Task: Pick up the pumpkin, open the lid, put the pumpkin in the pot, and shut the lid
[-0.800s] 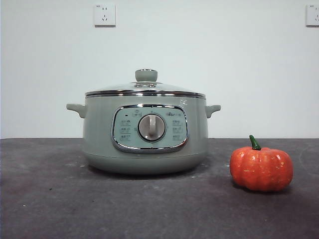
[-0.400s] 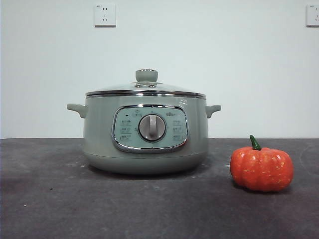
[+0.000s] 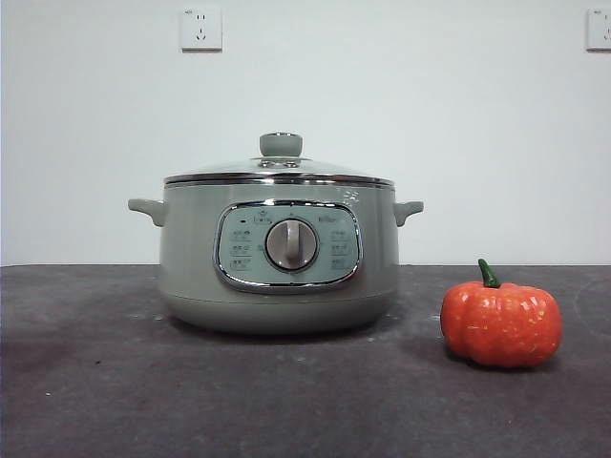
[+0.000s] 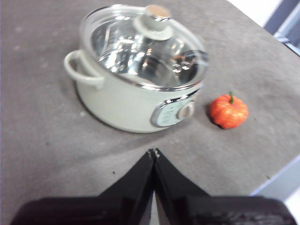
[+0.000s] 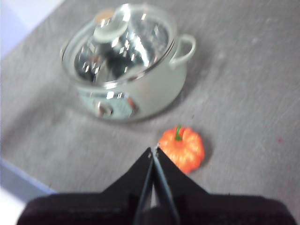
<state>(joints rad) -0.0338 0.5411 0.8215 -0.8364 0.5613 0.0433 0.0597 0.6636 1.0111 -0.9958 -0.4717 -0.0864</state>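
Note:
The sage-green pot stands mid-table with the glass lid seated on it, knob on top. The orange pumpkin with a green stem sits on the table to the pot's right, apart from it. My left gripper is shut and empty, high above the table, with the pot, lid and pumpkin below. My right gripper is shut and empty, high up, its tips near the pumpkin in its view, the pot and lid farther off. Neither arm shows in the front view.
The dark grey table runs to a white wall with two sockets. The table's near edge shows in the left wrist view and in the right wrist view.

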